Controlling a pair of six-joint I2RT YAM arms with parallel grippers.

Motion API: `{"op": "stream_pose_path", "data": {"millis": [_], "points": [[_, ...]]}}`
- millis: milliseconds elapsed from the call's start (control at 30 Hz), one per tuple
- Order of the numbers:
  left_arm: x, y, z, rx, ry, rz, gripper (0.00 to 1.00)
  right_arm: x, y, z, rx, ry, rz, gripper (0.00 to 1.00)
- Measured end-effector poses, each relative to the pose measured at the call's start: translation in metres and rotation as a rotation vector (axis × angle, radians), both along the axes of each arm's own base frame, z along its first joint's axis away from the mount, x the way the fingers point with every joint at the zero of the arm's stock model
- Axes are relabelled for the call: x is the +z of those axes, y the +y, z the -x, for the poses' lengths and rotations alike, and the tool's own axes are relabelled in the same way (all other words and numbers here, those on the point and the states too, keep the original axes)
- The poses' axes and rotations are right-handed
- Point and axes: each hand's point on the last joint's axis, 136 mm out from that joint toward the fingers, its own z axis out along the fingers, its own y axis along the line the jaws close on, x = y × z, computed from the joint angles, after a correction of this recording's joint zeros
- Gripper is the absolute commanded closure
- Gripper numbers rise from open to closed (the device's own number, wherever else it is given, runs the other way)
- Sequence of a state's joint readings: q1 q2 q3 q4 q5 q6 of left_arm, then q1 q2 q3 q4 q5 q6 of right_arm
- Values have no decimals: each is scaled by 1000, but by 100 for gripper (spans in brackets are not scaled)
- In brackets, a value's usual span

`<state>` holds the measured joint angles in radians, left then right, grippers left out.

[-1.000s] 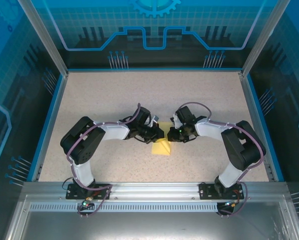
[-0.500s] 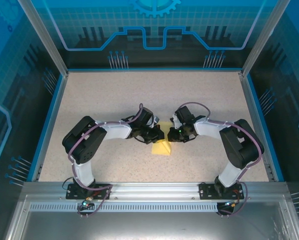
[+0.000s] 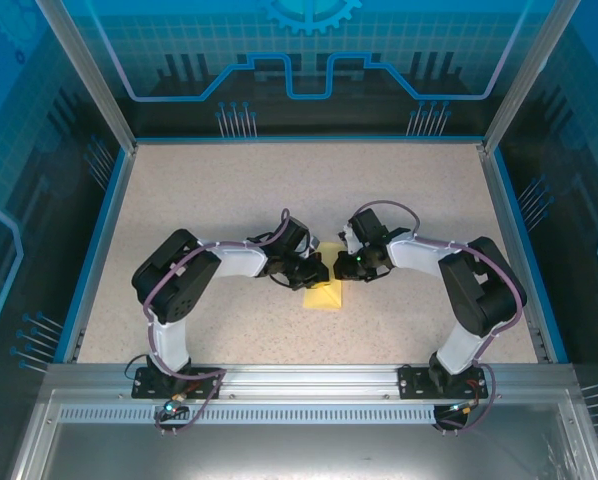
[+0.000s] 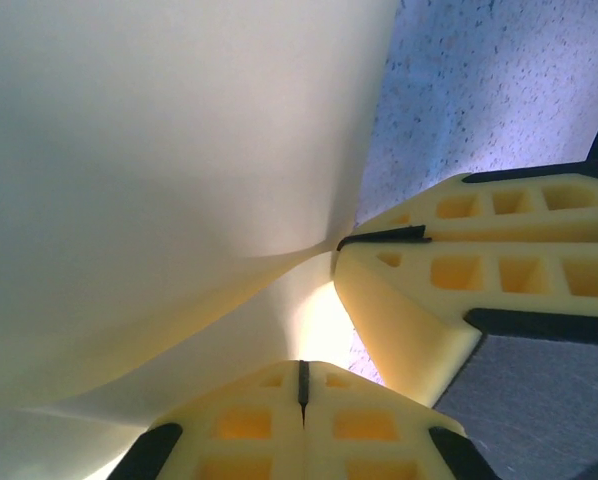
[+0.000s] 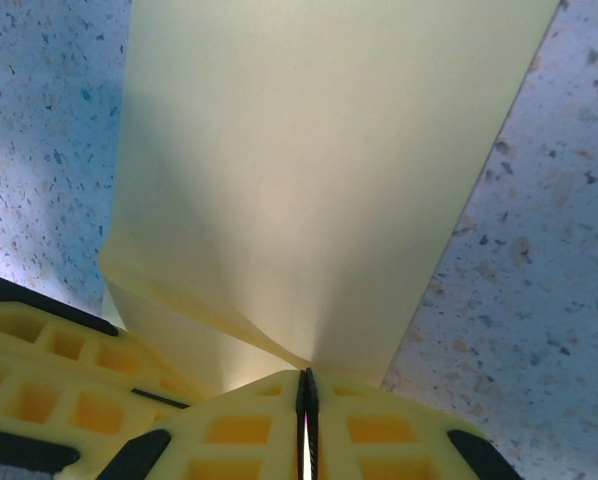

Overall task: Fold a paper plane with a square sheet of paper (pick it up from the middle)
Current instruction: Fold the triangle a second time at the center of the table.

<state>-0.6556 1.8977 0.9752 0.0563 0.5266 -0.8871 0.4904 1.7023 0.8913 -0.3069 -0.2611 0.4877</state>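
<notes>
A pale speckled table [image 3: 229,200] sits inside blue walls [image 3: 19,200]. On the left side, the left arm [image 3: 179,290] bends in toward the middle of the table. At its tip, the left gripper [image 3: 317,272] has its two yellow fingers [image 4: 249,425] pressed tight together, and an edge of the sheet of paper [image 3: 325,297] is pinched between them. The paper is pale yellow and sits in the middle of the table, right between the two grippers, with most of it sticking out toward the near edge. Close up, it curves and creases where the fingers hold it. I cannot tell if its lower part touches the table. Just to the right, the right gripper [image 3: 343,268] is squeezed onto the same paper too, and it nearly touches the left one. The right arm [image 3: 469,290] bends back to its base on the right
</notes>
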Motion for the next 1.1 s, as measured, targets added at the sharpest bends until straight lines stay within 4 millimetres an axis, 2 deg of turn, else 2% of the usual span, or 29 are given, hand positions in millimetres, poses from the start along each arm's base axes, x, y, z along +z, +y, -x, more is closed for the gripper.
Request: {"op": "stream_pose_path", "data": {"millis": [1100], "points": [[-8, 1, 2, -4, 16, -15, 95, -8, -4, 3, -4, 32, 29, 90]]}}
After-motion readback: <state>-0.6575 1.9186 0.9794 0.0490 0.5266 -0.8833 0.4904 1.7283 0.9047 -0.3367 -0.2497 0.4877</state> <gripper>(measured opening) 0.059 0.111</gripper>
